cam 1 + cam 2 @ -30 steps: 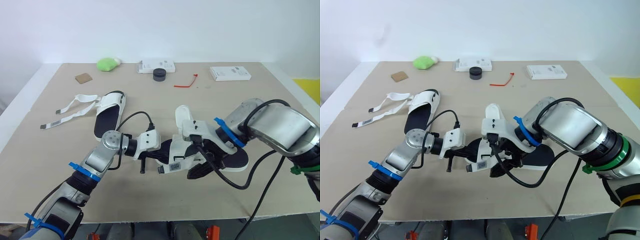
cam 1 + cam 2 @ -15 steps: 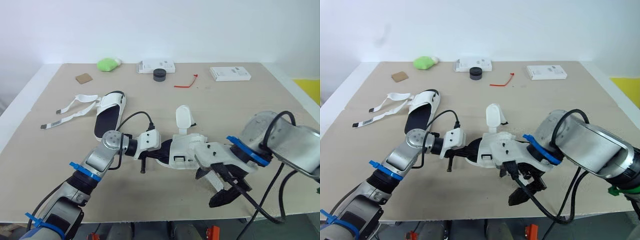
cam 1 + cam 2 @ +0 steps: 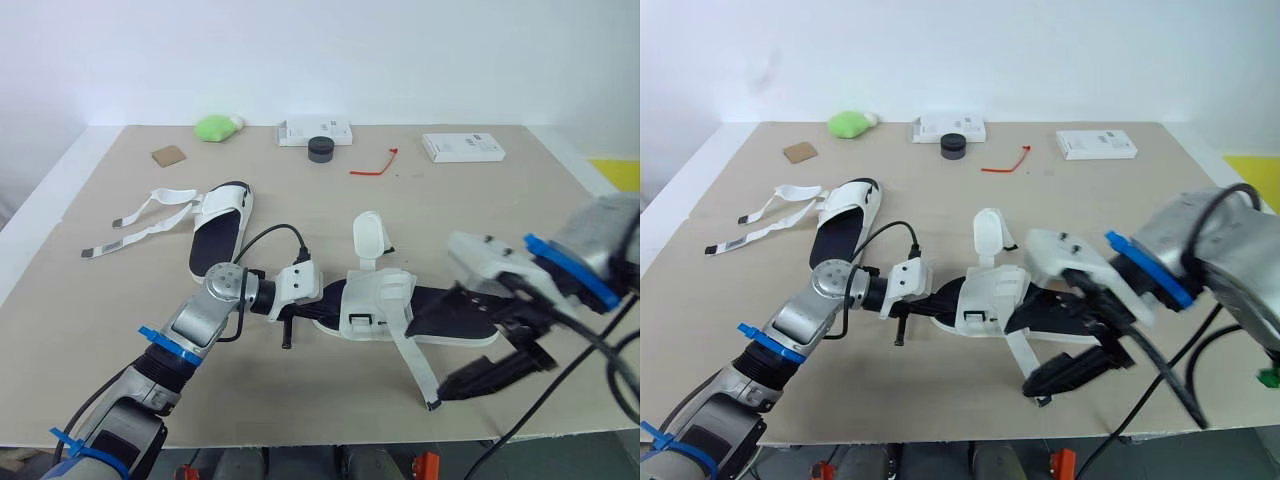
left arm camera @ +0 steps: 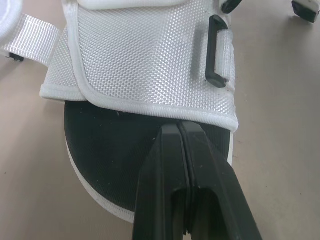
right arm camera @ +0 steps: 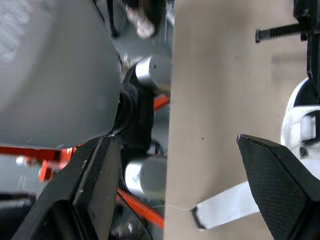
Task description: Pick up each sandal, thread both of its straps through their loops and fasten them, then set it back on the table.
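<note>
Left gripper [image 4: 179, 128] pinched shut on the centre sandal's [image 3: 376, 302] sole; right gripper [image 5: 175, 145] spread wide, empty.
The sandal lies mid-frame on the table [image 3: 480, 200], its strap [image 3: 413, 362] trailing lower right; second sandal [image 3: 222, 232] at left.

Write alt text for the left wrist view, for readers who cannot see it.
The left gripper, shut, lies over the black sole of a sandal, its tips at the edge of the white mesh upper with a black loop. Tan table surrounds it.
</note>
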{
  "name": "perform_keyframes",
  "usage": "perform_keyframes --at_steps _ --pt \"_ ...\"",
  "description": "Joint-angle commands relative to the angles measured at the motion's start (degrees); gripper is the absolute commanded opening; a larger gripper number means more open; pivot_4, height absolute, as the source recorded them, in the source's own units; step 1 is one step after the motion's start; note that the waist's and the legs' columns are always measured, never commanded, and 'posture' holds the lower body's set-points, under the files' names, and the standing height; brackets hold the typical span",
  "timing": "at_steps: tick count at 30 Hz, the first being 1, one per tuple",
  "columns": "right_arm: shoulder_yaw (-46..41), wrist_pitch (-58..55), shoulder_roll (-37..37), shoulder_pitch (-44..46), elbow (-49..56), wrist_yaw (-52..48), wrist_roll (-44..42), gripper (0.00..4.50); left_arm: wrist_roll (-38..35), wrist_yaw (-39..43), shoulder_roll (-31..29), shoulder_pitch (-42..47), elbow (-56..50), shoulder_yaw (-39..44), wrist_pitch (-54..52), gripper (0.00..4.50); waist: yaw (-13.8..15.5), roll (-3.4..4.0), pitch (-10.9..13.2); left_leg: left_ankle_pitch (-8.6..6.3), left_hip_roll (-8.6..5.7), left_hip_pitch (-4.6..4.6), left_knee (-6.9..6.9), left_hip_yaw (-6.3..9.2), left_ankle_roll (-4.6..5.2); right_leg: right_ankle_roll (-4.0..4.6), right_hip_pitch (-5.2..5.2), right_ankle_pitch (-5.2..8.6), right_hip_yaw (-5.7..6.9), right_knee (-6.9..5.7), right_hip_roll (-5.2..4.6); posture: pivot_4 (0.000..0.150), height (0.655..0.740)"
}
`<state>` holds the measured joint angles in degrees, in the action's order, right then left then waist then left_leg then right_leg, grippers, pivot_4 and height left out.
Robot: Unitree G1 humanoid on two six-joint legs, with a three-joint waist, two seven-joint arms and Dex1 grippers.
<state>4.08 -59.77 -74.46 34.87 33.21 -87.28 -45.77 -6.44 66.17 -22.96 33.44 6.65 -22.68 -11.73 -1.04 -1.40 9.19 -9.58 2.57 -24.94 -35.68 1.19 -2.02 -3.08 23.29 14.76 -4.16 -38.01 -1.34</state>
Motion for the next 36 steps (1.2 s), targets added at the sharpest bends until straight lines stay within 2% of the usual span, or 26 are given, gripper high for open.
perform_keyframes --at_steps 1,4,7,10,19,36 --pt "-4.2 5.2 -4.6 -10.4 -0.2 2.6 5.9 4.01 2.1 -0.6 -0.9 -1.4 1.2 -1.5 -1.9 0.00 0.0 0.05 0.0 0.00 0.00 0.00 0.01 -0.02 0.00 0.00 0.01 -0.01 -0.02 0.00 0.00 0.150 0.7400" --pt "-8.3 -1.9 -5.0 -16.7 -2.7 4.7 1.0 4.01 1.9 -0.4 -1.3 -1.7 0.4 -1.5 -2.1 0.00 -0.2 0.05 0.0 0.01 0.02 0.06 0.00 -0.06 0.00 0.02 0.02 -0.09 -0.04 -0.01 -0.01 0.150 0.7400" --pt "-8.4 -3.9 -4.0 -21.1 -5.5 7.9 1.5 4.01 1.6 -0.6 -1.6 -2.2 -1.1 -1.5 -2.9 0.00 -0.2 0.03 0.0 0.01 0.04 0.27 -0.01 -0.09 0.00 0.03 -0.15 -0.12 -0.06 -0.02 0.00 0.150 0.7400" --pt "-7.1 -7.9 -1.2 -20.5 -10.7 11.0 0.4 4.01 1.5 -0.7 -2.2 -3.4 -3.4 -1.8 -4.0 0.00 -0.4 0.03 0.0 0.01 0.06 0.29 -0.01 -0.12 0.00 0.04 -0.16 -0.12 -0.07 -0.02 0.01 0.150 0.7400" --pt "0.3 -11.9 5.9 -14.4 -17.6 14.1 0.7 4.01 0.9 -1.4 -3.4 -5.0 -6.9 -1.4 -6.8 0.00 -0.4 0.02 0.0 -0.03 0.06 0.27 0.23 0.00 0.05 -0.08 -0.12 0.01 -0.12 -0.02 0.19 0.150 0.7400" --pt "3.2 -15.7 10.3 -14.7 -10.0 16.3 -4.3 4.01 0.7 -2.2 -3.9 -5.1 -7.3 -0.8 -8.4 0.00 -0.4 0.06 0.0 -0.15 0.10 0.29 0.21 0.06 0.20 -0.13 -0.14 0.05 -0.12 -0.06 0.30 0.150 0.7400"
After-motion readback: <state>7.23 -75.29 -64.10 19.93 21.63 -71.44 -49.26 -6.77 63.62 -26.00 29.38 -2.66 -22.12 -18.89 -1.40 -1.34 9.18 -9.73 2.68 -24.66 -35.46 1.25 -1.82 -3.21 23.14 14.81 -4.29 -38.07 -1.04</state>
